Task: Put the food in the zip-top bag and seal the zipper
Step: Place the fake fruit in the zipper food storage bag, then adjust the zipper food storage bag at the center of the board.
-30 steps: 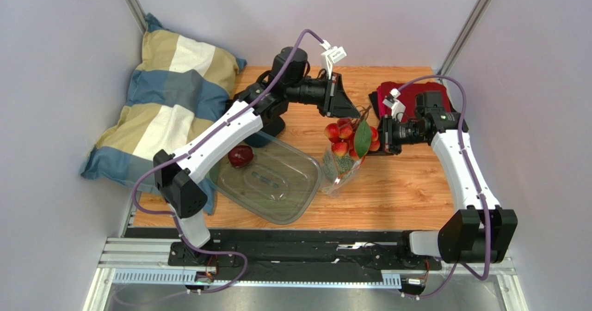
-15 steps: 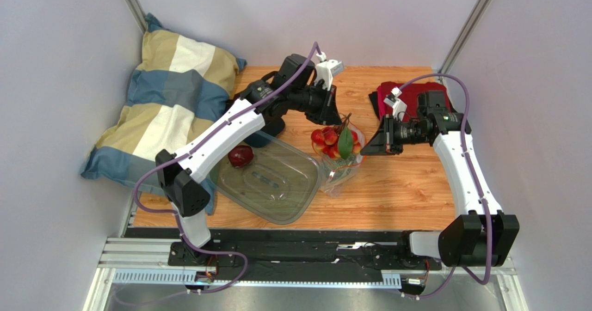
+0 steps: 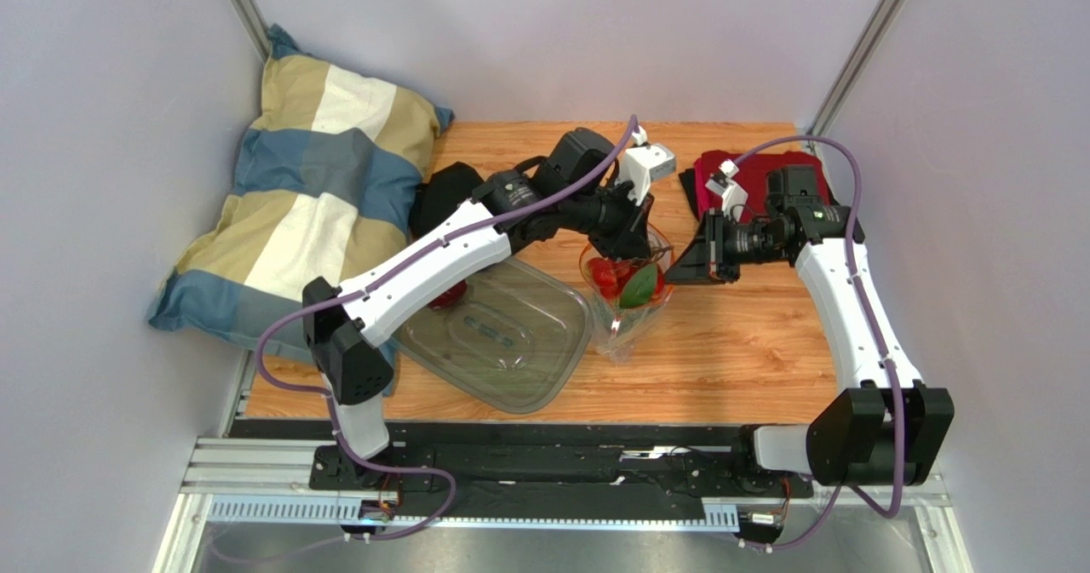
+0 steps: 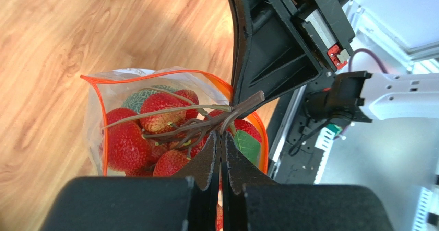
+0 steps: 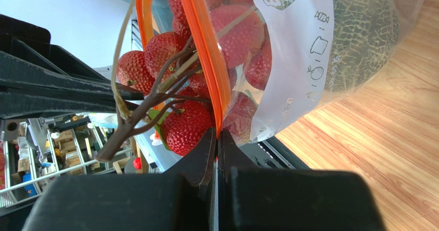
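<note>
The zip-top bag (image 3: 623,307) stands open mid-table with the green netted melon (image 5: 360,30) at its bottom. My left gripper (image 4: 221,136) is shut on the brown stem of the bunch of red fruits (image 4: 154,123), which hangs inside the bag's mouth; its green leaf (image 3: 637,287) shows from above. My right gripper (image 5: 217,133) is shut on the orange-red zipper strip (image 5: 206,45) at the bag's right rim (image 3: 668,267). The white label (image 5: 293,61) faces the right wrist camera. The dark red apple (image 3: 449,301) lies in the clear tub, mostly hidden by my left arm. The slider is not visible.
The clear plastic tub (image 3: 512,343) lies left of the bag. A striped pillow (image 3: 307,203) fills the back left. A red cloth (image 3: 755,177) lies at the back right behind my right gripper. The table's near edge meets a black rail.
My left arm lowered the bunch from above the bag into its mouth. The right gripper stayed on the bag's rim.
</note>
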Tool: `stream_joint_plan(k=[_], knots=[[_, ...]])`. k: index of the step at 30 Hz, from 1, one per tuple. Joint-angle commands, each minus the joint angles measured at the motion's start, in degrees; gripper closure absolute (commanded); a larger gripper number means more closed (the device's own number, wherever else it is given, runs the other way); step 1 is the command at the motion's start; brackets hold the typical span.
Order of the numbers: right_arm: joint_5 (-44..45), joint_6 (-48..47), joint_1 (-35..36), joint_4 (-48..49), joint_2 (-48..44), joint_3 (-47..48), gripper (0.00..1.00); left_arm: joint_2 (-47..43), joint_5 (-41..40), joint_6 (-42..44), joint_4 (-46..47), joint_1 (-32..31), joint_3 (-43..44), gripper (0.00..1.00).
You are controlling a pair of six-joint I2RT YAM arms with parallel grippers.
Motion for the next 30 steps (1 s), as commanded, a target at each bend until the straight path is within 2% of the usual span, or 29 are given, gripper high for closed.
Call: stream_joint_plan(k=[1, 4, 6, 9, 11, 12, 15, 20, 23, 30], knots=[[-2.05, 0.7, 0.1, 2.32, 0.12, 1.7, 1.0, 0.01, -3.82, 4.13, -0.9, -1.41, 2.34, 1.0], [-2.05, 0.61, 0.01, 2.23, -0.14, 1.7, 1.0, 2.57, -6.02, 2.55, -3.64, -0.88, 3.23, 1.0], [-1.97, 0.43, 0.01, 1.97, -0.32, 1.88, 1.0, 2.93, -4.37, 0.53, -2.95, 0.17, 2.27, 0.99], [-2.05, 0.08, 0.01, 1.7, -0.49, 1.71, 1.0, 3.11, -1.73, -0.1, -1.63, 2.1, 2.69, 0.89], [-1.88, -0.1, 0.01, 1.53, -0.49, 1.62, 1.0, 3.11, 0.38, 0.6, -2.85, 3.07, 3.75, 0.74], [-1.88, -0.36, 0.01, 1.44, -0.58, 1.62, 1.0, 2.67, 2.3, 1.74, -3.64, 3.34, 4.8, 0.6], [-1.7, -0.97, 0.1, 1.0, -0.49, 1.53, 1.0, 0.13, 6.78, 3.41, -6.02, 4.91, 4.98, 0.41], [-1.61, -1.77, 0.01, 0.64, -0.93, 1.44, 1.0, -6.9, 6.46, 2.02, -5.5, 9.48, -0.19, 0.38], [-1.7, -1.94, 0.01, 0.65, -1.2, 1.18, 1.0, -10.51, 3.03, 3.15, -4.53, 9.58, -5.64, 0.19], [-1.7, -2.03, 0.01, 0.38, -1.46, 1.96, 1.0, -4.73, 2.59, 1.75, -9.45, 9.23, -5.13, 0.2]])
